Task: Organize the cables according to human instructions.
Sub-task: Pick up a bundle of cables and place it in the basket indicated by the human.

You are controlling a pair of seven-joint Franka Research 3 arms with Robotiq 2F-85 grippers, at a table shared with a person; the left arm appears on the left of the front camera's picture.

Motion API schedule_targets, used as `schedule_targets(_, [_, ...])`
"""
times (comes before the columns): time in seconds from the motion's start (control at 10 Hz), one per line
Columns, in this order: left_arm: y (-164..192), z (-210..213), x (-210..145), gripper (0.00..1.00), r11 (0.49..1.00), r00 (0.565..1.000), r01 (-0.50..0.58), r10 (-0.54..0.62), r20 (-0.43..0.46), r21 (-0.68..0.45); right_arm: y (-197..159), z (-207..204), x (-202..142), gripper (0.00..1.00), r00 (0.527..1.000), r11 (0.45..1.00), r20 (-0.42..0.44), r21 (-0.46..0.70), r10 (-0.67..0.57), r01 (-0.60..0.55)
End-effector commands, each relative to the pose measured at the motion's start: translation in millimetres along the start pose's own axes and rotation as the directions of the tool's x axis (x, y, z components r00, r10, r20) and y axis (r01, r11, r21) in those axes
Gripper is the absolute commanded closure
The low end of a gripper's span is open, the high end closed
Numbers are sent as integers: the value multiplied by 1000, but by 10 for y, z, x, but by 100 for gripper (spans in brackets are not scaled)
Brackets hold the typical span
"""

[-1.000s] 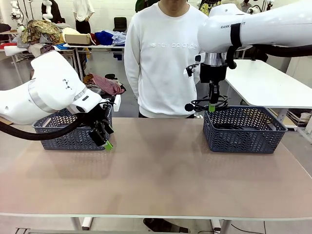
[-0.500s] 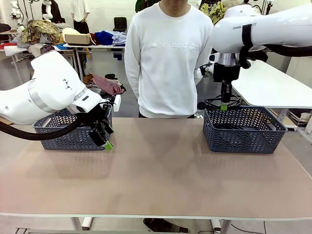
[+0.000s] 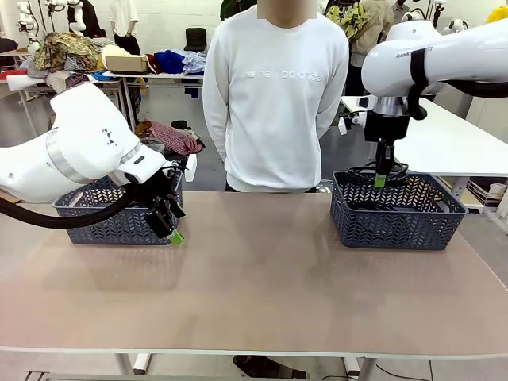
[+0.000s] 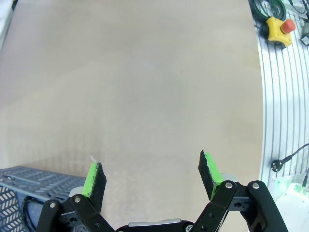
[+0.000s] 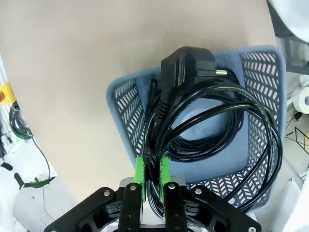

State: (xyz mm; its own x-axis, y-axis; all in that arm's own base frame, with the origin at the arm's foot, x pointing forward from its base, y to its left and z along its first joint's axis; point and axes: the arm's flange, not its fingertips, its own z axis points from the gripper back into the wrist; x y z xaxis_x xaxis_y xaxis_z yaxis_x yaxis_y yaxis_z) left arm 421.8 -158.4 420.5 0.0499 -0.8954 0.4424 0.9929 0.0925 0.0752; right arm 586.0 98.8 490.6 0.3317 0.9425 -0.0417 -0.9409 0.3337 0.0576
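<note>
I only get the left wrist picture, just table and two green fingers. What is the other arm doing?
Observer: The right gripper is shut on a coiled black cable, hanging above the right-hand basket.
Operator: Does the cable have a plug?
Observer: Yes, a black plug sticks out at the top of the coil.
Operator: Is anyone at the table?
Observer: A person in a white sweatshirt stands at the far side.
Operator: Where is my arm?
Observer: The left gripper is open, beside the left-hand basket.

Left tool (image 4: 149, 175) gapes wide above bare table (image 4: 145, 87).
</note>
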Motion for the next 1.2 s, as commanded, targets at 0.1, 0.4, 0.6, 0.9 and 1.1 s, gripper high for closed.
schedule_targets(0.1, [-2, 14, -11, 0, 1000, 1000, -1, 1, -1, 1, -22, -45, -210, 85, 998, 1000, 67, -9, 3, -2])
schedule_targets(0.4, [-2, 14, -11, 0, 1000, 1000, -1, 1, -1, 1, -163, -134, -305, 85, 997, 1000, 69, -22, 19, -18])
schedule_targets(0.6, [-2, 14, -11, 0, 1000, 1000, -1, 1, -1, 1, -225, -152, -351, 85, 997, 999, 71, -37, 36, -34])
schedule_targets(0.9, [-2, 14, -11, 0, 1000, 1000, -1, 1, -1, 1, -307, -204, -388, 85, 996, 999, 79, -30, 43, -41])
schedule_targets(1.1, [-2, 14, -11, 0, 1000, 1000, -1, 1, -1, 1, -348, -230, -388, 85, 995, 998, 88, -35, 48, -46])
